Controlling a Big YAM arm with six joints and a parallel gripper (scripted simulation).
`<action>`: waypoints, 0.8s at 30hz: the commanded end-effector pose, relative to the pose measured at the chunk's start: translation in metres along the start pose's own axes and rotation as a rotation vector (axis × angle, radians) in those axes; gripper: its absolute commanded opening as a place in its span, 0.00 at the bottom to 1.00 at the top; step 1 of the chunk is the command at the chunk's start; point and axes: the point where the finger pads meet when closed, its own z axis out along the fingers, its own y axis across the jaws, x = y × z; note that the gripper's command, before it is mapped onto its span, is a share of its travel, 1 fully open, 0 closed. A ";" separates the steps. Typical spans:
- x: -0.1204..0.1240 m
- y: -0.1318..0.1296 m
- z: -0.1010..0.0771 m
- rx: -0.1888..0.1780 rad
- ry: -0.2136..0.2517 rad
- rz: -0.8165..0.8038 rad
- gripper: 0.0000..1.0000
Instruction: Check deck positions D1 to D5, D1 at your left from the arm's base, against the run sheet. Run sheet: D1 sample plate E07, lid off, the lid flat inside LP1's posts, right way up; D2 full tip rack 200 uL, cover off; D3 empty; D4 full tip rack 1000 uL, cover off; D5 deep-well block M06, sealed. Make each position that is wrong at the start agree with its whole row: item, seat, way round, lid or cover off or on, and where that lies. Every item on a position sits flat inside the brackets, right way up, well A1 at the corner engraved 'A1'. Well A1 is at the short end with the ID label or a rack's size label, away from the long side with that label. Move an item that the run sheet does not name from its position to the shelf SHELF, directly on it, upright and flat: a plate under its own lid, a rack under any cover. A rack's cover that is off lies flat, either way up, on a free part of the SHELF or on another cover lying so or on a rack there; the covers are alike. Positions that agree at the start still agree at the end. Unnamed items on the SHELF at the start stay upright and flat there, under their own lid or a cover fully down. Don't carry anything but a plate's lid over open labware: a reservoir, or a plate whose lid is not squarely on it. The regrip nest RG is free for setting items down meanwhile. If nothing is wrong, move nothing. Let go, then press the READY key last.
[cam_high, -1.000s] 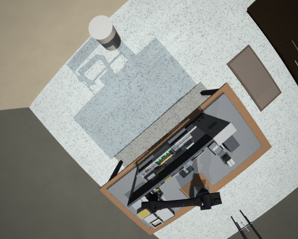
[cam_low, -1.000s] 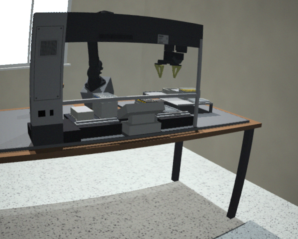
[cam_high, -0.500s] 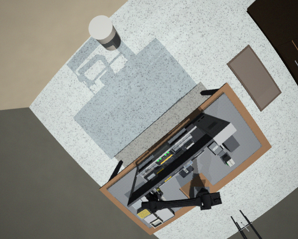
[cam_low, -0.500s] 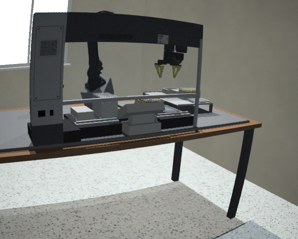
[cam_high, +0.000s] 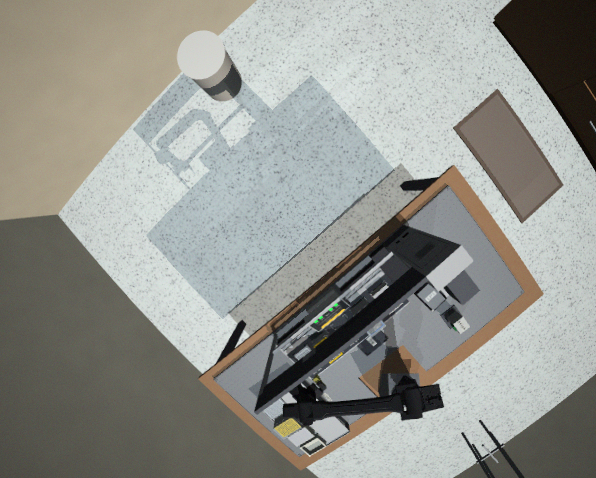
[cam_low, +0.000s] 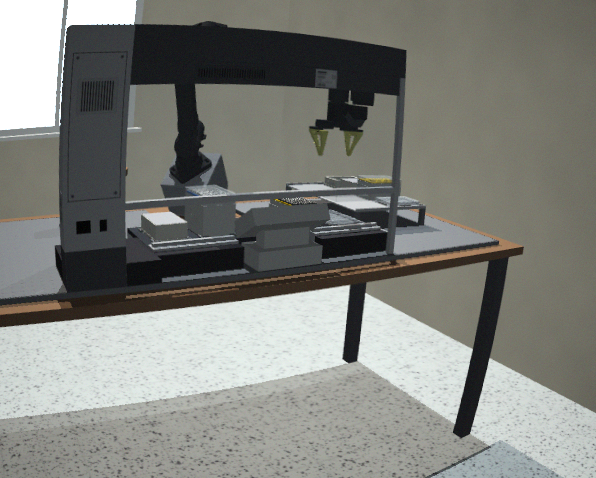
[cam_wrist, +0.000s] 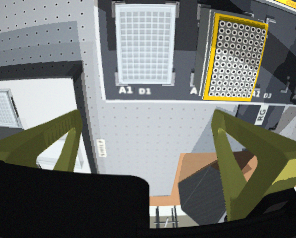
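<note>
My claw (cam_wrist: 146, 135) hangs high above the deck with its two olive fingers spread as wide as they go and nothing between them. Looking down past the fingers, the sample plate (cam_wrist: 144, 42) lies ahead of my claw and a little toward my left finger, white and gridded with wells, sitting flat in the dark brackets of the position engraved A1 and D1, and I see no lid on it. Just beside it, ahead of my right finger, the yellow-framed tip rack (cam_wrist: 235, 56) sits uncovered in the neighbouring position, its rows of holes showing. Off beyond my left finger a white shelf (cam_wrist: 37, 98) edges in, with a corner of another gridded item (cam_wrist: 6, 109) on it. From the side, my claw (cam_low: 336, 141) hovers well clear of the labware, under the dark gantry beam (cam_low: 260, 55) over the bench (cam_low: 450, 252).
</note>
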 end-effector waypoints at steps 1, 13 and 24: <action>-0.022 0.009 -0.028 -0.055 -0.040 0.043 1.00; 0.014 -0.031 -0.015 -0.037 -0.028 0.054 1.00; 0.041 -0.070 -0.012 -0.031 -0.023 0.046 1.00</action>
